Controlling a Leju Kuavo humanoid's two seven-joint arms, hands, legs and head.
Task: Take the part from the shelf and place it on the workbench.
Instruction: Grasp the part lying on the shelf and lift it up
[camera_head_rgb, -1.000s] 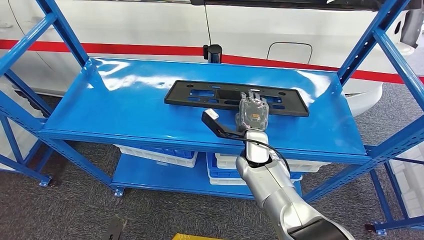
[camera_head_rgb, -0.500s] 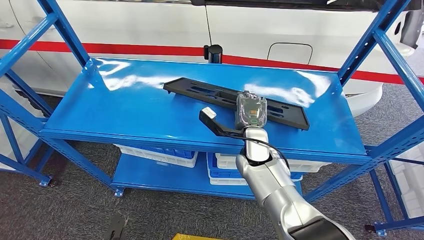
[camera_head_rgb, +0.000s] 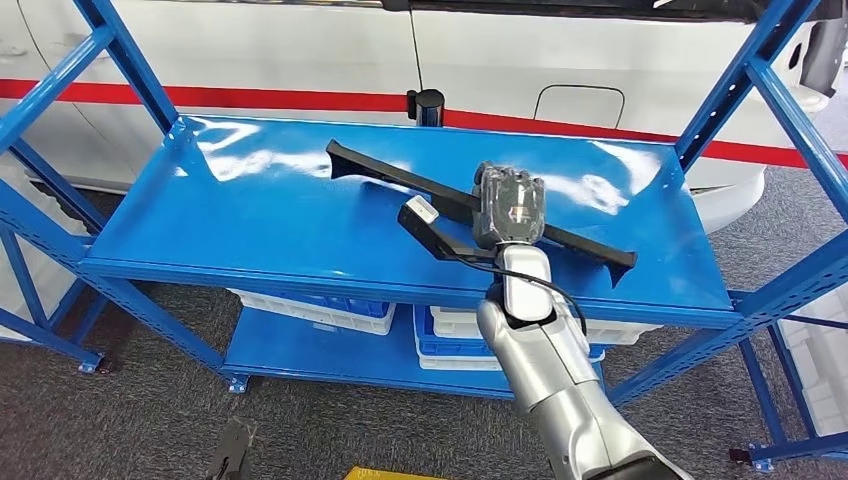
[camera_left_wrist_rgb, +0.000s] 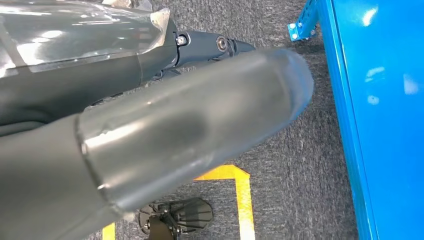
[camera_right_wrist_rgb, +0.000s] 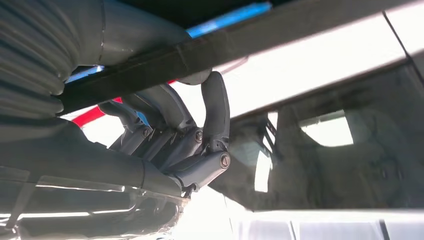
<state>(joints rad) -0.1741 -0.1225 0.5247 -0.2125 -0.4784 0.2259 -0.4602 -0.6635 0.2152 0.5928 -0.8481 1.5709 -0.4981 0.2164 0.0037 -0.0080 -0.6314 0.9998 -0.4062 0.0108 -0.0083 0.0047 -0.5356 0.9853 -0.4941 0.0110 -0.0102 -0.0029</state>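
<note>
- Head view: our right hand (camera_head_rgb: 508, 207) grips the long black plastic part (camera_head_rgb: 400, 180) near its middle, over the top deck of the blue shelf (camera_head_rgb: 250, 230). The part is tilted, its right end (camera_head_rgb: 618, 262) low and close to or touching the deck, its left end raised.
- Risk, as we judge it: one grip on a long bar lets the ends swing. The part could pivot in the fingers, or the low end could drag on the deck and twist loose.
- Risk: the slanted blue upright (camera_head_rgb: 745, 80) at the right stands near the lift path. A long part swung toward the bench could catch it.
- A white car body (camera_head_rgb: 300, 50) stands close behind the shelf; a wide swing backward could strike it.
- Left wrist view: our left hand (camera_left_wrist_rgb: 150, 130) hangs beside the shelf edge (camera_left_wrist_rgb: 350, 150), above grey carpet (camera_left_wrist_rgb: 295, 190) with a yellow floor mark (camera_left_wrist_rgb: 240, 185). Its fingers are apart. It offers no support to the part.
- Right wrist view: dark fingers (camera_right_wrist_rgb: 215, 115) curl up around the part's black bar (camera_right_wrist_rgb: 260, 42), the thumb above it. The hold looks like a hook more than a clamp, so slipping along the bar is our main worry.
</note>
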